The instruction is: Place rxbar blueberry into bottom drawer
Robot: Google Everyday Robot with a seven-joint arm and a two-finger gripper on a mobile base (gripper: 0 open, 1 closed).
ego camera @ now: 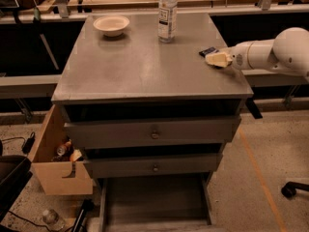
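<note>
The rxbar blueberry is a small dark bar lying on the grey cabinet top near its right edge. My gripper reaches in from the right on a white arm and sits right at the bar, its pale fingers over the bar's near end. The bottom drawer is pulled out below the two knobbed drawers, and its grey floor shows bare.
A clear water bottle and a white bowl stand at the back of the cabinet top. A tan wooden box with items sits on the floor at the left. A chair wheel is at the right.
</note>
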